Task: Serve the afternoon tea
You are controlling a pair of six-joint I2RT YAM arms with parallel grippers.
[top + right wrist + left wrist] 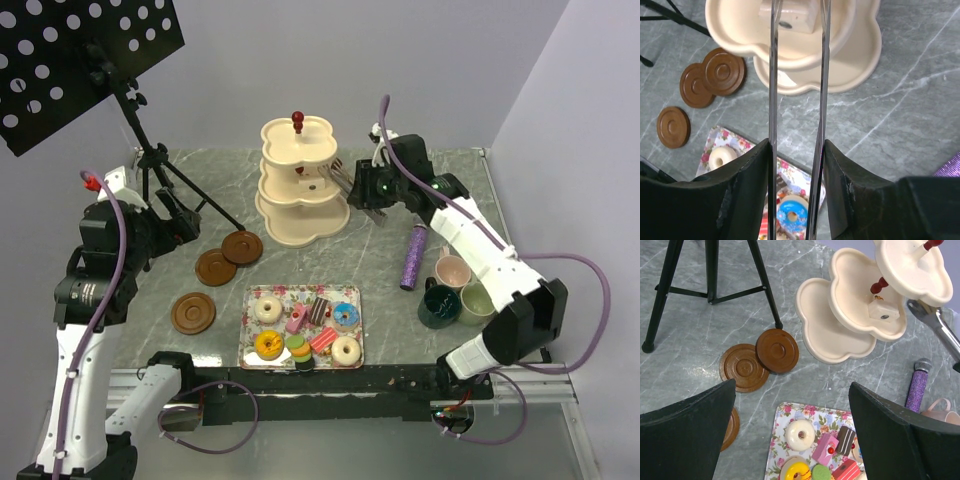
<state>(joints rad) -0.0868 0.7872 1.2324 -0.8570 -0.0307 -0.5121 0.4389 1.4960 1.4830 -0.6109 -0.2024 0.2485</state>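
Here, left gripper (792, 390) wide open over the table (685, 365); right gripper (796, 145) clamped on metal tongs (772, 75) reaching into the cream stand (855, 65)

From high behind the near edge, a fixed camera takes in the whole table (370, 265). Two wrist cameras look down from close range, both catching the cream stand (825, 325) and floral tray (812, 411).

bright, even light from overhead — only soft shadows under the cream three-tier stand (300, 225). up close, my left fingers (685, 435) look blurry — the rest is sharp.
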